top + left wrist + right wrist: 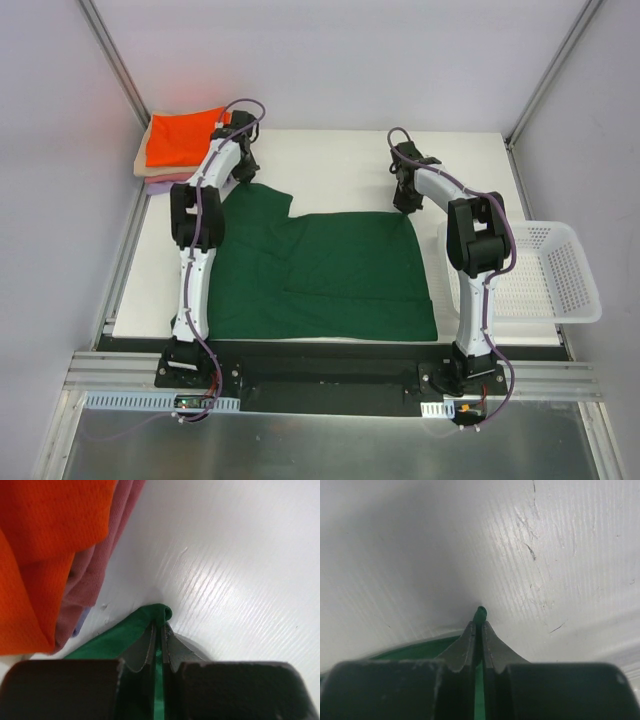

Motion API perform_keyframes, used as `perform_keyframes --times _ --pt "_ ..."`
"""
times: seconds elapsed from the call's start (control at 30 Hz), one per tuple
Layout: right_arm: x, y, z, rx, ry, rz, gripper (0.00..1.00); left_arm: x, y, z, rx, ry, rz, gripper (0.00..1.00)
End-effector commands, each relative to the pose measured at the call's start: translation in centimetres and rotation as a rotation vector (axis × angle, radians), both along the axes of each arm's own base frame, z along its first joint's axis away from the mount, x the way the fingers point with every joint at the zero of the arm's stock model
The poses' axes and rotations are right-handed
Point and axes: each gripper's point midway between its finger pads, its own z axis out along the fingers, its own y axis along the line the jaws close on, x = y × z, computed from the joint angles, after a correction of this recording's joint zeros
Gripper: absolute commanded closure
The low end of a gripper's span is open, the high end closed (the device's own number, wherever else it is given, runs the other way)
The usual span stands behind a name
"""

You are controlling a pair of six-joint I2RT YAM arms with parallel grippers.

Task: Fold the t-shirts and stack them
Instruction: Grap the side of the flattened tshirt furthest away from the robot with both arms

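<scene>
A large dark green t-shirt [320, 275] lies spread on the white table. My left gripper [243, 172] is shut on its far left corner; in the left wrist view the green cloth [152, 616] sticks out past the closed left gripper [160, 626]. My right gripper [407, 203] is shut on the far right corner, and a green tip [480, 613] shows between the pinched fingers of that gripper [480, 625]. At the back left is a stack of folded t-shirts [180, 140], orange on top, with pink [95, 575] and lavender edges beneath.
A white mesh basket [540, 272] hangs off the table's right edge. Grey walls and metal frame posts close in the back and sides. The orange stack [45, 545] lies just left of my left gripper.
</scene>
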Motion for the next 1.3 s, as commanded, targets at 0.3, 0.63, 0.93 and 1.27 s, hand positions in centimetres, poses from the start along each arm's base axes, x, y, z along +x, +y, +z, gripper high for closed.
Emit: perform_keyframes --times 0.3,0.63,0.93,1.27 --pt "-2.3 2.4 4.6 0.030 -0.075 0.192 0.97 -8.0 -0.6 5.6 -0.040 0.052 -0.043 1.00" --pt "-6.3 2.7 6.4 0.011 -0.112 0.236 0.98 -16.4 -0.7 8.1 0.001 0.003 -0.048 1.00" --pt "-10.4 2.5 7.6 0.049 -0.127 0.271 0.98 -24.6 0.1 9.1 -0.030 -0.047 -0.009 1.00" --pt "-12.9 2.1 8.4 0.066 -0.126 0.313 0.98 -29.4 1.2 12.8 -0.101 -0.191 0.093 1.00"
